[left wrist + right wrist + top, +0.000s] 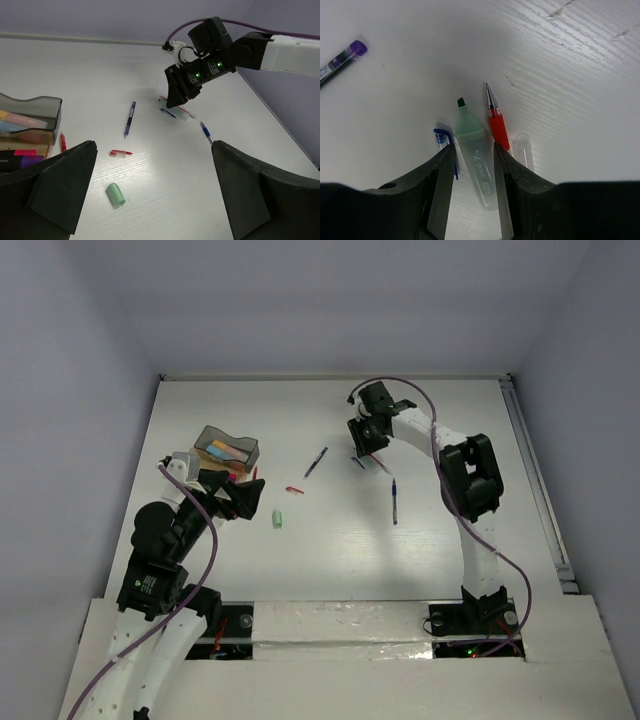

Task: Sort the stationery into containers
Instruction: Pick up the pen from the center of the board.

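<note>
Highlighter [479, 165], uncapped (light, stiff, slippery), sits mid-barrel between the right pincer [474, 175] fingers, whose grip I cannot confirm.

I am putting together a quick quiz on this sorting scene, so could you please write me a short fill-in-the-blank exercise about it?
1. The right gripper straddles an uncapped ____ highlighter.
2. Beside that highlighter lies a pen with a ____ grip.
3. The left gripper's jaws stand ____.
4. The loose cap lying near the left gripper is ____.

Missing words: green; red; open; green
</note>
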Action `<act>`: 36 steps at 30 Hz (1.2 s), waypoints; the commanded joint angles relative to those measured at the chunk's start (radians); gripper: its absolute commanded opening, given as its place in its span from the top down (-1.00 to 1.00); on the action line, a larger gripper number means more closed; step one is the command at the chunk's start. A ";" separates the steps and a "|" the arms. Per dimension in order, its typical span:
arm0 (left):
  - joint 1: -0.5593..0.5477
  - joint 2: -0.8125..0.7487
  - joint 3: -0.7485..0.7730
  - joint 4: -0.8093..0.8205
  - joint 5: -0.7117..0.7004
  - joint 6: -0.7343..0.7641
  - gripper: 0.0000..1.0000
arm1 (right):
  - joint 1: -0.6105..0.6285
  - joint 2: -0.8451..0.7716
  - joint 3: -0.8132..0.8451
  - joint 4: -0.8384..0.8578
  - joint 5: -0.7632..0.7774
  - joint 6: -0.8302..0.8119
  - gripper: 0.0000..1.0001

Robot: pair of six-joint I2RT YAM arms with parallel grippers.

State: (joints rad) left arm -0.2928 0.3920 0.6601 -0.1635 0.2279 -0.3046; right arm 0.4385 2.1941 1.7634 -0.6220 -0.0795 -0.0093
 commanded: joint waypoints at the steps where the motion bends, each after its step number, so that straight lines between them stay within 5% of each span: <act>1: 0.004 0.001 -0.013 0.042 0.010 -0.004 -0.98 | 0.016 0.010 0.050 -0.008 0.015 -0.015 0.16; 18: 0.004 0.001 -0.013 0.042 0.011 -0.004 -0.98 | 0.043 0.050 0.076 -0.012 0.066 -0.012 0.17; 23: 0.014 0.001 -0.013 0.042 0.011 -0.004 -0.98 | 0.043 0.035 0.076 -0.002 0.073 -0.011 0.51; 32: 0.014 0.053 -0.027 0.079 0.114 -0.025 -0.98 | 0.066 -0.189 -0.034 0.152 0.063 0.038 0.58; 36: 0.032 0.085 -0.036 0.114 0.218 -0.033 -0.93 | 0.144 -0.339 -0.166 0.356 0.024 0.106 0.56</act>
State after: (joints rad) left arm -0.2764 0.4545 0.6338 -0.1303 0.3470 -0.3225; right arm 0.5110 2.0022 1.6493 -0.4911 -0.0216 0.0368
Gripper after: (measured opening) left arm 0.972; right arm 0.319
